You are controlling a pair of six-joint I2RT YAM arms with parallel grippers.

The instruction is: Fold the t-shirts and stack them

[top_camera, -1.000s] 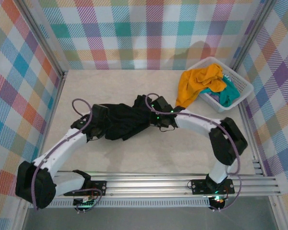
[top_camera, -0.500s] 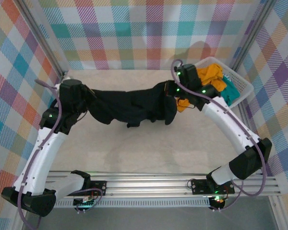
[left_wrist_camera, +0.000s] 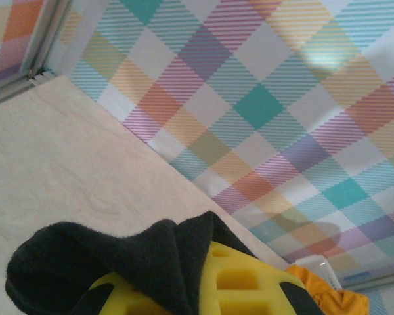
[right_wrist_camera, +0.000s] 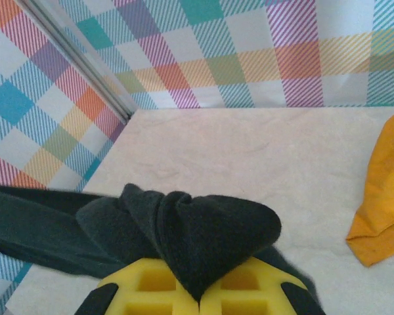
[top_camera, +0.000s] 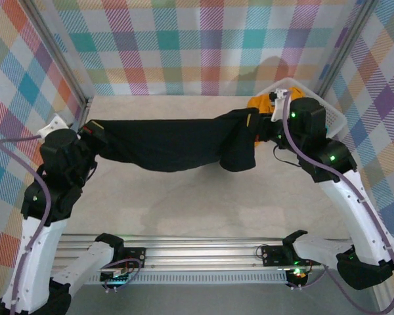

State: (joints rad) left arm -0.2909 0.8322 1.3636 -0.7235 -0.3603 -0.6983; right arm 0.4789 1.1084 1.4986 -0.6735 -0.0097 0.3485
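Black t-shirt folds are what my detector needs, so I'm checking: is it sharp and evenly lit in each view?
Top external: the black t-shirt is in focus but reads as a near-flat dark mass, few creases showing. Left wrist: it sits close to the lens, soft-edged and blurred. Right wrist: slightly soft too, though its bunched folds show.

A plain black t-shirt (top_camera: 164, 141) hangs stretched in the air from left to right across the far half of the worktop (top_camera: 184, 210). Its middle sags and a looser fold droops near its right end. Just beyond that end, an orange-yellow t-shirt (right_wrist_camera: 379, 197) hangs crumpled.
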